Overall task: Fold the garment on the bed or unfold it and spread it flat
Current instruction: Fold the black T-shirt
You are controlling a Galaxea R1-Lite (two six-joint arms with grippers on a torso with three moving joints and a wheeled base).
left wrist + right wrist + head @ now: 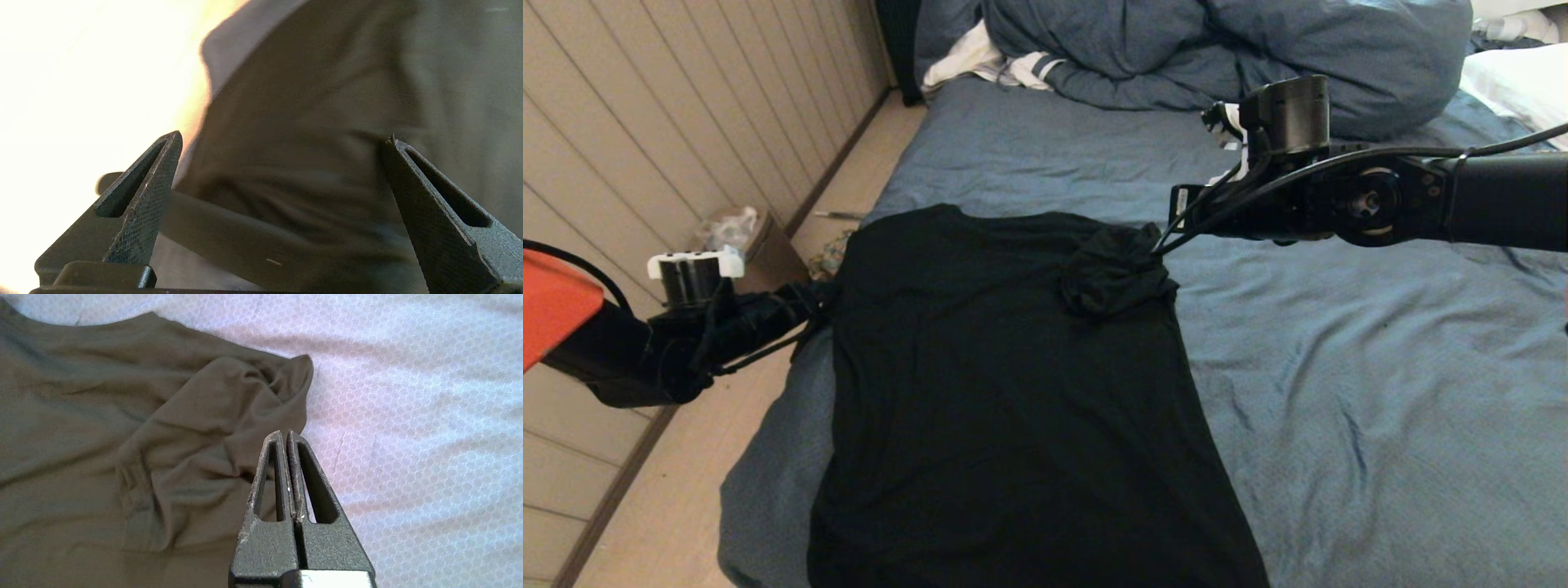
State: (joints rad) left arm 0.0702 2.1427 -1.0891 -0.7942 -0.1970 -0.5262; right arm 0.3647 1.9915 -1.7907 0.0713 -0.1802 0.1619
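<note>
Behind the garment (1013,367), left gripper (821,306) half-hidden.

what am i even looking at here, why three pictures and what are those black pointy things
This is a two-armed robot working at a bed with a slate-blue sheet. The wide picture comes from a camera on its head, looking down. The other two come from cameras on each wrist, just behind the pointed fingers.

A black T-shirt lies mostly flat on the bed, plain side up, with one sleeve bunched up. At the far end lie a heaped blue duvet and a white striped cloth.

The left gripper, at the shirt's left edge beside the bed, has its fingers spread wide and holds nothing. The right gripper hovers by the bunched sleeve with its fingers pressed together; no cloth shows between them.
</note>
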